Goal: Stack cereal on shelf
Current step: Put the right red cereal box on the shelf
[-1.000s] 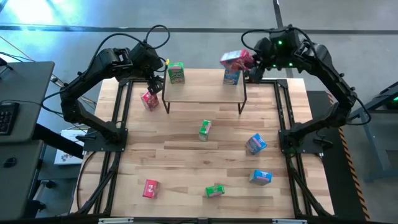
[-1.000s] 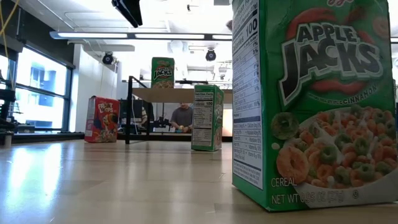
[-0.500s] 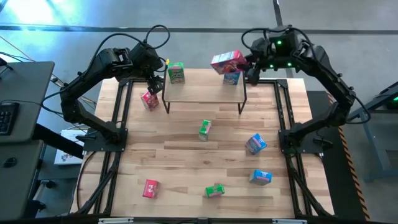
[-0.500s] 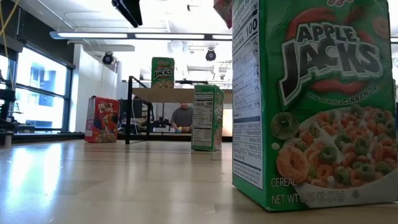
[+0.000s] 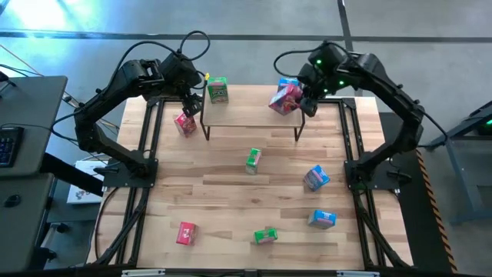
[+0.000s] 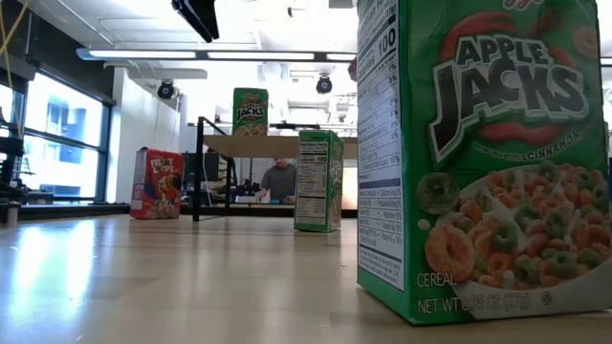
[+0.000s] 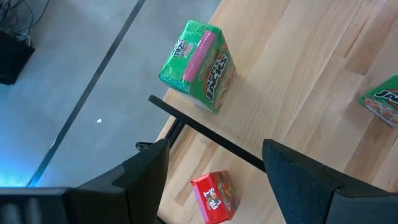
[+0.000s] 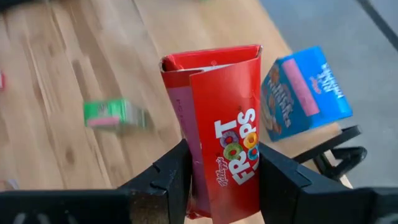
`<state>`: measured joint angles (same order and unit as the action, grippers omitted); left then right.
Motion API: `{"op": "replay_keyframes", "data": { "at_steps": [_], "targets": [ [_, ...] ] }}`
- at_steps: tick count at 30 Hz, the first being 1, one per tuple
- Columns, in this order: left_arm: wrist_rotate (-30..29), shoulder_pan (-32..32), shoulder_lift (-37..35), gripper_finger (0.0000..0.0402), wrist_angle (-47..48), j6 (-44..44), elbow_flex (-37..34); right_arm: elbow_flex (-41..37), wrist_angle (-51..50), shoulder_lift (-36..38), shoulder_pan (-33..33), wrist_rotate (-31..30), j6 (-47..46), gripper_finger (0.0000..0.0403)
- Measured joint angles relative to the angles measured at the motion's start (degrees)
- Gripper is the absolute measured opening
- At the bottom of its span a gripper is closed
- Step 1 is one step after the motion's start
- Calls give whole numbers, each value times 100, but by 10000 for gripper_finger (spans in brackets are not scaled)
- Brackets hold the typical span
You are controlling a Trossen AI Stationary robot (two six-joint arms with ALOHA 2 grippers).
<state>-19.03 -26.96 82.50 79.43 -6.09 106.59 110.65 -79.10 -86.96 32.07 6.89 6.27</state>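
The shelf [image 5: 250, 114] stands at the table's far side. An upright green cereal box [image 5: 218, 90] stands on its left end and a blue box [image 5: 288, 81] on its right end. My right gripper [image 5: 306, 104] is above the shelf's right end, shut on a red cereal box [image 5: 285, 98]. My left gripper [image 7: 216, 152] hovers open above the shelf's left end, with a red box [image 7: 213, 196] on the table below it. In the right wrist view the blue box [image 8: 305, 93] lies just beyond the held red box [image 8: 217, 137]. My right gripper pinches the red box between its two fingers [image 8: 176, 171], one on each side of the end nearest the wrist [image 8: 224, 186]. The fingers come slanting down from the table's right. The box is lifted clear over the shelf's right end, tilted, its flap end [image 8: 208, 59] pointing away from the gripper.
Loose on the table lie a green box [image 5: 253, 160], two blue boxes [image 5: 316, 177] [image 5: 322, 219], a green box [image 5: 265, 235] and a red box [image 5: 186, 232]. In the low view a green box [image 6: 478, 153] fills the right side; a person [image 6: 280, 180] sits behind the table.
My right gripper has carried the red box toward the near edge and down, to just over the shelf's right end beside the blue box. The box has turned and tipped on the way.
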Motion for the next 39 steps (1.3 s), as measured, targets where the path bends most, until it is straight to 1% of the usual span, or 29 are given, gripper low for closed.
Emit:
{"op": "replay_keyframes", "data": {
  "at_steps": [8,15,21,31,35,39],
  "targets": [
    [0,0,0,248,1,2,0,0,-421,-321,1,-47,588,142],
    [0,0,0,248,1,5,-1,0,-585,-668,1,-527,1125,142],
    [0,0,0,248,1,111,-1,0,-738,-924,1,-537,1550,142],
    [0,0,0,248,1,111,-1,0,-723,-992,1,-541,2120,142],
    [0,0,0,248,0,107,0,0,-718,-992,-5,-726,2272,142],
    [0,0,0,248,1,105,-1,0,-686,-992,-15,-788,2272,142]
  ]
}}
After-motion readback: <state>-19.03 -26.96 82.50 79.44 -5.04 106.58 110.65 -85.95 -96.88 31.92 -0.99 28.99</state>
